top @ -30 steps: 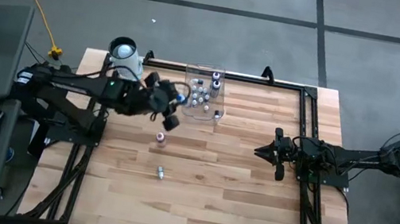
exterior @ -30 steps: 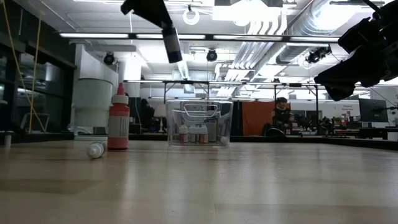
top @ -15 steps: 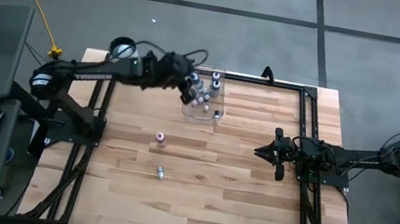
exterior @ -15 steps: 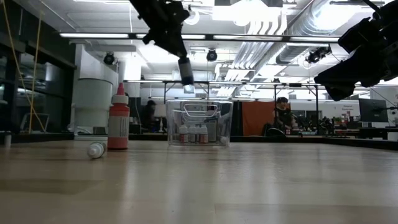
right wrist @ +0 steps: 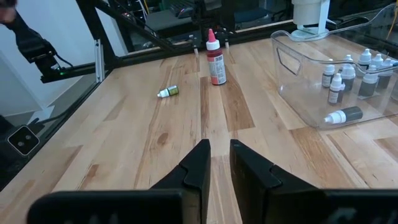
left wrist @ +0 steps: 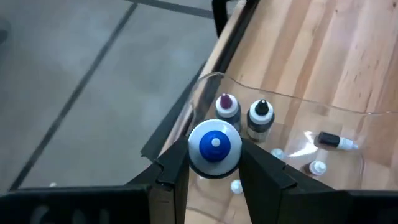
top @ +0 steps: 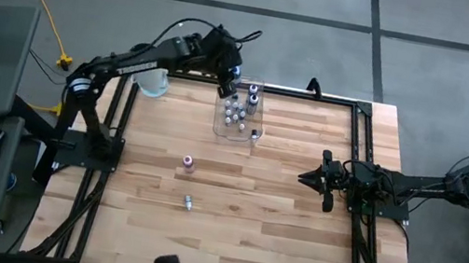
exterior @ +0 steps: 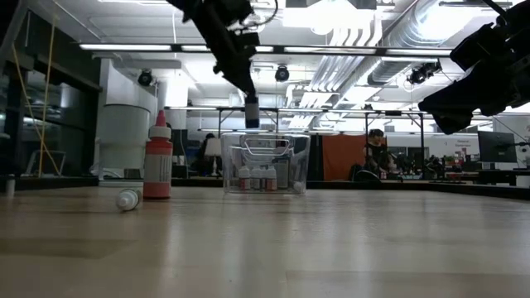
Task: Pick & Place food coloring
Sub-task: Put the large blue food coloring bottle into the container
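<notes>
- Blue-capped food coloring bottle (left wrist: pixel 214 148) pinched between left gripper (top: pixel 229 82) fingers, hanging above far end of clear bin (top: pixel 255 116).
- Judgement: lower it inside the walls before letting go; avoid toppling standing bottles.
- Left arm stretched far across.
- Right gripper (top: pixel 313 178) empty, nearly closed, waiting at right.
</notes>
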`<state>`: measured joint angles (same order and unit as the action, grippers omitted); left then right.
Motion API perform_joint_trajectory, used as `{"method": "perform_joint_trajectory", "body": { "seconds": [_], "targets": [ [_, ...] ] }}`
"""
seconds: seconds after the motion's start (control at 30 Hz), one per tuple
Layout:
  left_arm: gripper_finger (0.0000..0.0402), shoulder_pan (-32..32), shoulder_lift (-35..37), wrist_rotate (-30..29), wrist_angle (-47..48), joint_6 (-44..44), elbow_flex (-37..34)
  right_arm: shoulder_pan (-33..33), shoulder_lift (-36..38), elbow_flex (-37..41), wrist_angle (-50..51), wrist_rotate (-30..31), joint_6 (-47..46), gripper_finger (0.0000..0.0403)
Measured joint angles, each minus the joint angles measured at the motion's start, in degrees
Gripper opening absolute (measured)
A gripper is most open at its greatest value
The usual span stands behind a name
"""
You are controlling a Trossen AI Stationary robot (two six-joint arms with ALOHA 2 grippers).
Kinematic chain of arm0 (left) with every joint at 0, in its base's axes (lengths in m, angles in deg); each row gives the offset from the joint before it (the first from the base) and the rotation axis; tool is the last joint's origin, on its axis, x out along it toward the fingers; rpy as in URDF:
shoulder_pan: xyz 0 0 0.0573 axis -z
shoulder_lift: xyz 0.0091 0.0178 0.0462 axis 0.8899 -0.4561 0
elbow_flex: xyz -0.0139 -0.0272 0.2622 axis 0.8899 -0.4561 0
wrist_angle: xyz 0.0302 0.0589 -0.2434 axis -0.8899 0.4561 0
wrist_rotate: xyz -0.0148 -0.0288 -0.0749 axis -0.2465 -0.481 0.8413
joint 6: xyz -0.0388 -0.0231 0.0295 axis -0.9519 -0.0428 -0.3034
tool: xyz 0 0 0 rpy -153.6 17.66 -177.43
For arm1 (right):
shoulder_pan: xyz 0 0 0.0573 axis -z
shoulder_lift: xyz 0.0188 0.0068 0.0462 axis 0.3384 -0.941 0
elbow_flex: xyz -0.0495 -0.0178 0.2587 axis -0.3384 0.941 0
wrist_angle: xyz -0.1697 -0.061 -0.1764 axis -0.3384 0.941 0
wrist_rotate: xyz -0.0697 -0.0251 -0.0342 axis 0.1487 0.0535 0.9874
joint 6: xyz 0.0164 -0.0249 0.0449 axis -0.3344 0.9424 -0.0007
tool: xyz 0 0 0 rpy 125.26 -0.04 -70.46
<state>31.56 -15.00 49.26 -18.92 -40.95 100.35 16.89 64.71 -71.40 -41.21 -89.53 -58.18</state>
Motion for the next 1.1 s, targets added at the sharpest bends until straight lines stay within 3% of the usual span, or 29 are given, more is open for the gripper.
{"method": "perform_joint_trajectory", "body": {
  "seconds": [0.2, 0.37, 1.1],
  "targets": [
    [0.0106, -1.76, -5.72, 3.79, -0.77, 1.43, 0.51, -0.01, 0.00, 0.00, 0.00, 0.00, 0.02, 0.0050],
    [0.0106, -2.56, -9.28, 2.40, -2.52, 1.92, 0.51, -0.01, 0.00, 0.00, 0.00, 0.00, 0.00, 0.0049],
    [0.0106, -2.82, -15.02, 7.11, -7.46, 2.73, 0.51, 0.01, 0.00, 0.00, 0.00, 0.02, 0.00, 0.0051]
  ]
}}
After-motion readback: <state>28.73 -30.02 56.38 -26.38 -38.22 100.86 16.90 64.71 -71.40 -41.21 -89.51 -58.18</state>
